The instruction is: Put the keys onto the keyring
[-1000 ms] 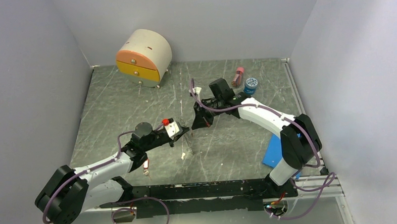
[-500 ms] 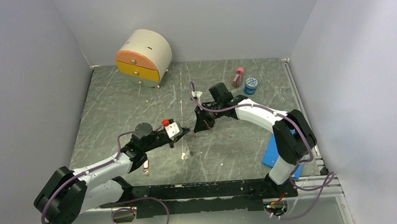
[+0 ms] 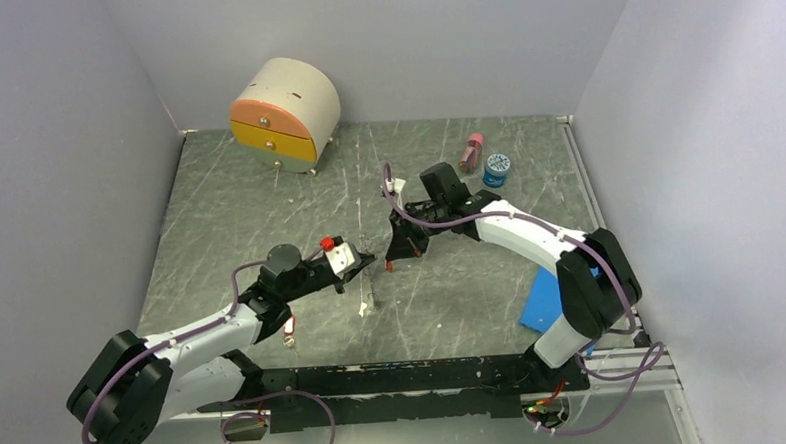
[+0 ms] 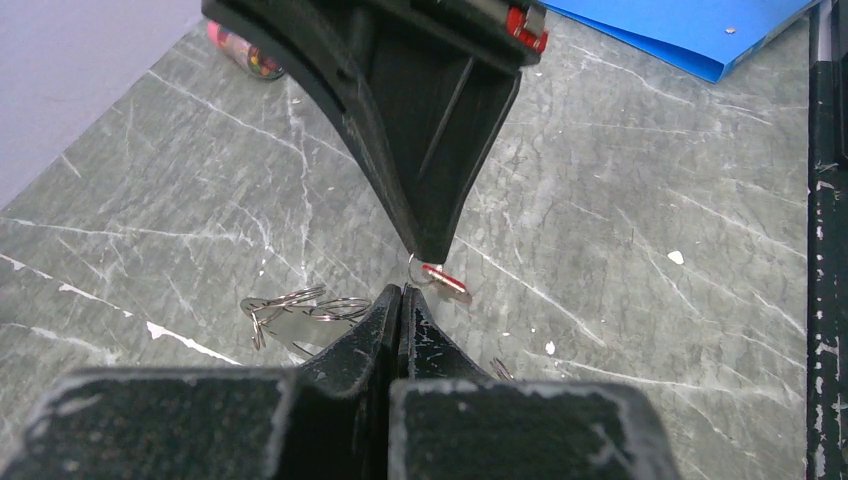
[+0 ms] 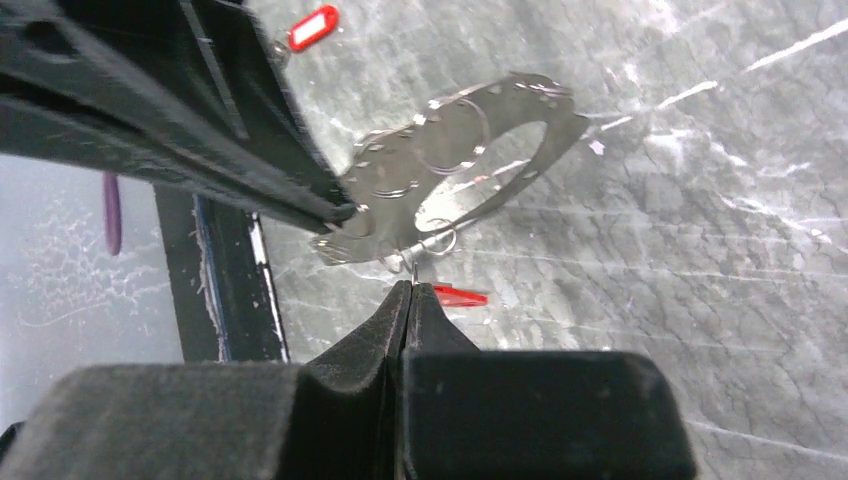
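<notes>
A red oblong plastic key tag [image 5: 460, 296] hangs by its little wire loop at the very tip of the right gripper [image 5: 408, 290]. The gripper's black fingers are pressed together on that loop.

Just ahead of those fingertips is the keyring [image 5: 440, 140]. From the right wrist it looks like a flat silvery oval hoop with several small wire rings against it. It is clear of the table.

The left gripper [image 4: 401, 292] meets the keyring from the opposite side, its fingers closed on the rim. Its tip is just beside the right gripper's tip.

A second red key [image 5: 313, 27] tag lies on the grey marbled table [image 3: 269, 217], beyond the keyring from the right gripper and under the left forearm.

Well behind the right gripper stand a pink bottle [image 3: 471, 152] and a round blue-lidded jar [image 3: 496, 167]. A blue folder [image 3: 540, 298] lies back beside the right arm's base.
</notes>
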You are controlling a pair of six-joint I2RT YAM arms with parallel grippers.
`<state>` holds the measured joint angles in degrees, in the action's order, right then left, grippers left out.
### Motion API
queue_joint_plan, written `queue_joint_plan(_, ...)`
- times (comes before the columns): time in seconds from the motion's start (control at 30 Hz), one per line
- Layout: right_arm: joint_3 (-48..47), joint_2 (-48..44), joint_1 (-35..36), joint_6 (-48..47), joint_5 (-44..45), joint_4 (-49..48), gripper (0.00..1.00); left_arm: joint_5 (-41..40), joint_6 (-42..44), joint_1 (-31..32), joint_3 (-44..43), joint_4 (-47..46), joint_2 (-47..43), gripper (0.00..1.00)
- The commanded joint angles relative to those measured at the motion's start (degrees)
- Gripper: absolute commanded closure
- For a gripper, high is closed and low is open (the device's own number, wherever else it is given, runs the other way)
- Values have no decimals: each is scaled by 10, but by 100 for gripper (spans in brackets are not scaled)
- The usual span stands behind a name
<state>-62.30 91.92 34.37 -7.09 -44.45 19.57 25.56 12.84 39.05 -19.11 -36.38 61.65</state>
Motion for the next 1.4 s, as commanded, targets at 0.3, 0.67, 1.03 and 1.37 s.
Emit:
queue_joint_plan(0.3,-12,-58,16,-39,-47,-11,100,5,2,3,-3,-7,7,97)
queue_joint_plan(0.67,-32,-37,25,-20,-17,-20,100,1,4,3,-2,8,-6,97)
queue_joint_plan(1.03,-36,-34,27,-10,10,-22,100,4,5,3,-4,9,-5,97)
queue_joint_plan(1.37,-44,-41,37,-24,-10,-22,100,5,3,2,-7,9,0,98)
